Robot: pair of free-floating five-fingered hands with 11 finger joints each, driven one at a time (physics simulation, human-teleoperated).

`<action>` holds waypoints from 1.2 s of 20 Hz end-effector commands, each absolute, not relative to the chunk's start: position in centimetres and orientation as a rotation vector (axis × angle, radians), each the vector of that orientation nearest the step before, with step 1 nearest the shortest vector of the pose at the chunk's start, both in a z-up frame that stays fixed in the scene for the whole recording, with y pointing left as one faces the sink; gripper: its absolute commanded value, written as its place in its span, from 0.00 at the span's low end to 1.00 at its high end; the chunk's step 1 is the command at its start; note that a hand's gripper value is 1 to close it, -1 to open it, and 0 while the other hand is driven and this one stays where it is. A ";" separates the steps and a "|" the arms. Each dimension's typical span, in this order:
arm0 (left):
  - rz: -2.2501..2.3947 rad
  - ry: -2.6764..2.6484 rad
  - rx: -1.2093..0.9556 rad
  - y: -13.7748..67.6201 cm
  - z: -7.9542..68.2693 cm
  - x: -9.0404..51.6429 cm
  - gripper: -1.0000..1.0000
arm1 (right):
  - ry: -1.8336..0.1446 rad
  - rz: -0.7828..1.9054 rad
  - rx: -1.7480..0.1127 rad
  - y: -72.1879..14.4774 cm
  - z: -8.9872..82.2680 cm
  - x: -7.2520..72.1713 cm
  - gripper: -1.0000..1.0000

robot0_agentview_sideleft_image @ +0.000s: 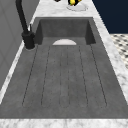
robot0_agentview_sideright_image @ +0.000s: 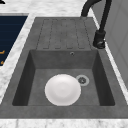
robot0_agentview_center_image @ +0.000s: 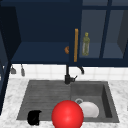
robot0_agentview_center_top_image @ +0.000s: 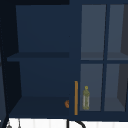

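My left hand (robot0_agentview_center_image: 34, 117) shows as a black shape at the lower left of the front view, over the front edge of the ribbed drainboard (robot0_agentview_center_image: 45, 97). Just to its right a glossy red ball (robot0_agentview_center_image: 67, 115) stands before the sink's front rim, not touching the hand. Partly behind the ball, a white plate (robot0_agentview_center_image: 89, 109) lies flat in the basin; it is also seen beside the drain (robot0_agentview_sideright_image: 82, 80) as the plate (robot0_agentview_sideright_image: 62, 89). Nothing lies on the drainboard (robot0_agentview_sideleft_image: 64, 77) in the left side view.
A black faucet (robot0_agentview_center_image: 68, 75) rises at the sink's back. Above it, the wall cabinet's left half (robot0_agentview_center_top_image: 42, 75) stands open, with an orange handle (robot0_agentview_center_top_image: 76, 97) on the door edge. A greenish bottle (robot0_agentview_center_top_image: 86, 98) stands behind the glass door. A yellow-and-black item (robot0_agentview_sideleft_image: 73, 2) sits on the far counter.
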State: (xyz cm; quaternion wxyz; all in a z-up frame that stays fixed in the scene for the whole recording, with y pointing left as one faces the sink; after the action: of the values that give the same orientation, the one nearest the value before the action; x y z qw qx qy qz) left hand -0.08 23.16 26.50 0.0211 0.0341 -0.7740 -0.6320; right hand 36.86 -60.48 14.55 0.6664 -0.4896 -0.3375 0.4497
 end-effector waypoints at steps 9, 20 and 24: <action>-1.959 -2.399 0.106 23.2 26.5 -0.1 0.50 | -0.805 1.029 -1.095 -53.5 19.8 37.4 1.00; -1.959 -2.399 0.106 23.2 26.5 -0.1 0.50 | -0.819 1.005 -1.098 -46.3 22.3 38.6 1.00; -1.959 -2.399 0.106 23.2 26.5 -0.1 0.50 | -0.845 1.018 -1.082 -44.1 22.2 38.6 1.00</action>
State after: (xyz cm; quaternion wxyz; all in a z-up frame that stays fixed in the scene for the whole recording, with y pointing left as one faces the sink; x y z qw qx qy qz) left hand -0.08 23.16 26.50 0.0211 0.0341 -0.7740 -0.6320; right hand 38.44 -45.70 22.02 0.6701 -0.4792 -0.3567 0.4406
